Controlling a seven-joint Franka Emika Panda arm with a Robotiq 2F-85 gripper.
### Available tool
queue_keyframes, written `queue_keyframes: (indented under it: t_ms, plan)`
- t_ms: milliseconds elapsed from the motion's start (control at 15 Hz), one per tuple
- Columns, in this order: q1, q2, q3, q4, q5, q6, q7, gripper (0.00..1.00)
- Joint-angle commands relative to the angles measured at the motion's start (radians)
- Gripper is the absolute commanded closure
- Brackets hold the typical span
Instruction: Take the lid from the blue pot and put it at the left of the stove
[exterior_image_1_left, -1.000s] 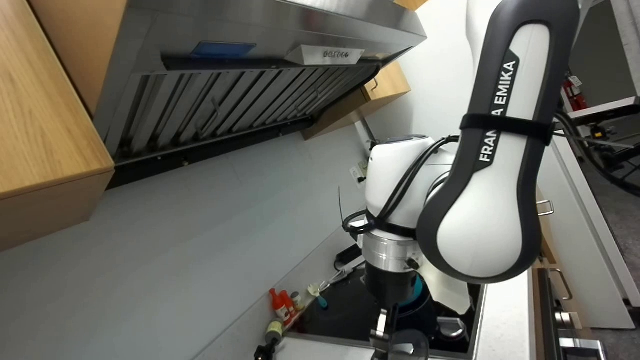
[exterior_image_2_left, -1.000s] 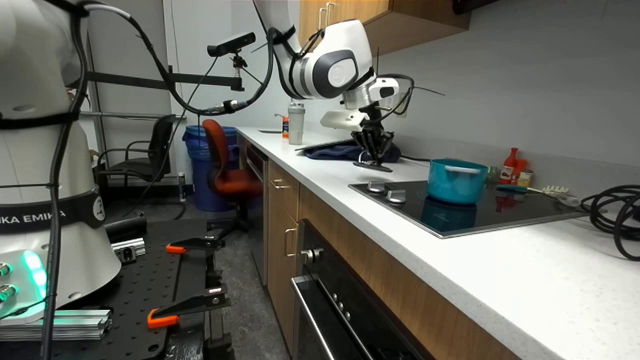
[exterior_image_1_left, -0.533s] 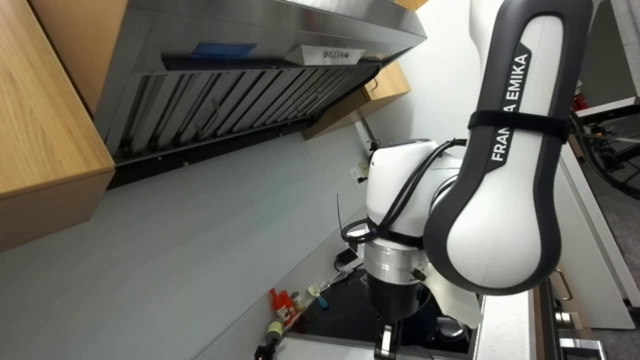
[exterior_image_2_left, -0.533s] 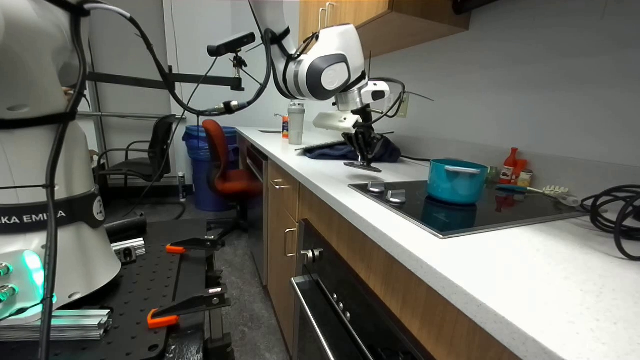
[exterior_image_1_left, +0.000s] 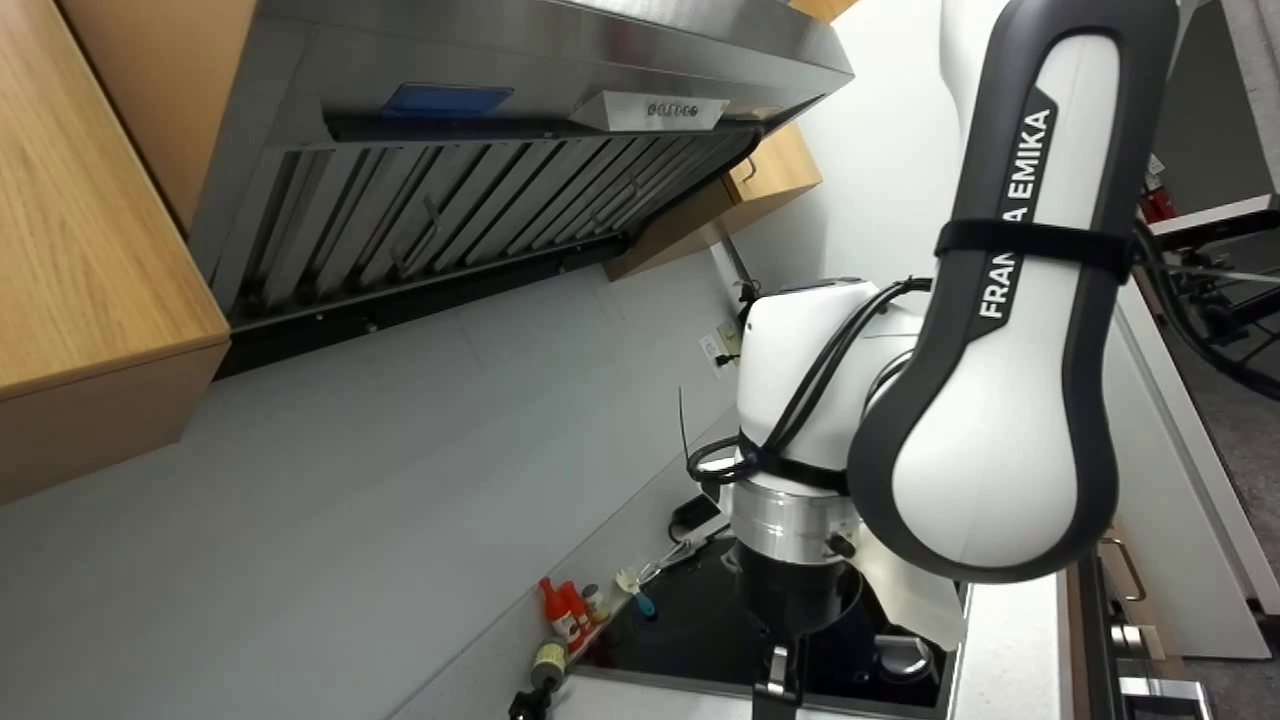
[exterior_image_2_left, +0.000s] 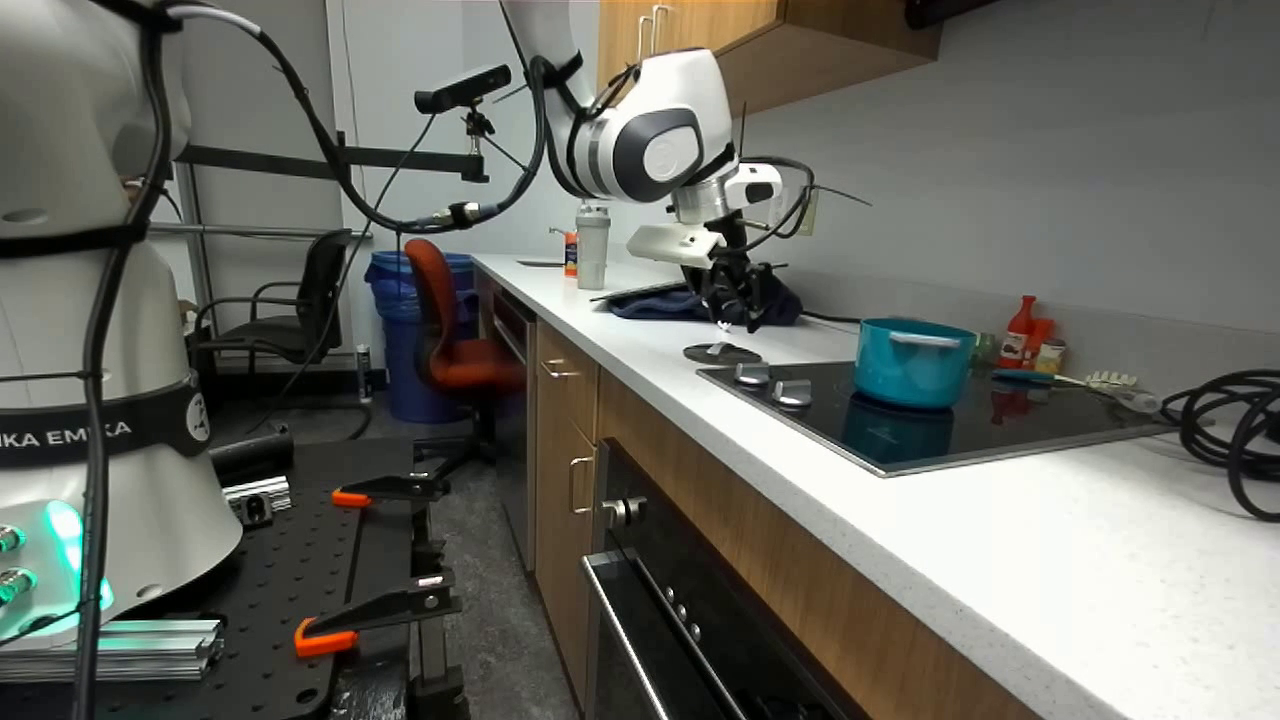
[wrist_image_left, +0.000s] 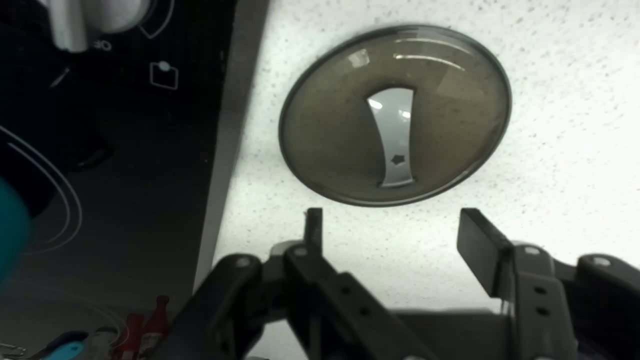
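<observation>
We see the lid (exterior_image_2_left: 722, 354) resting on the desk (exterior_image_2_left: 1000, 550), just beside the stove (exterior_image_2_left: 1040, 430). Our jaws hang above, wide apart, holding nothing. In the wrist view, the long handle (wrist_image_left: 396, 135) points at the gap between them, so going straight up looks safest.

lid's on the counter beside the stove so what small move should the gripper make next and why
Probably raise the gripper straight up and away: it stands open and grips nothing, and the lid lies on the counter beside the stove, so the placing looks done.
</observation>
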Motion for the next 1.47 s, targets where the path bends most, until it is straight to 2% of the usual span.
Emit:
queue_keyframes:
  t_ms: [0, 667, 867, 933, 1067, 1400]
  plan:
    - [-0.04, -0.017, 0.023, -0.004, 0.016, -0.014, -0.03, 0.01]
    - [-0.082, -0.108, -0.022, -0.041, -0.003, -0.044, -0.015, 0.0]
    - [-0.078, -0.152, -0.063, -0.066, -0.017, -0.068, 0.0, 0.0]
    - [-0.035, -0.167, -0.114, -0.074, 0.005, -0.078, -0.013, 0.0]
    - [-0.022, -0.196, -0.153, -0.091, -0.007, -0.103, -0.004, 0.0]
    - [-0.007, -0.279, -0.219, -0.136, -0.016, -0.206, 0.005, 0.0]
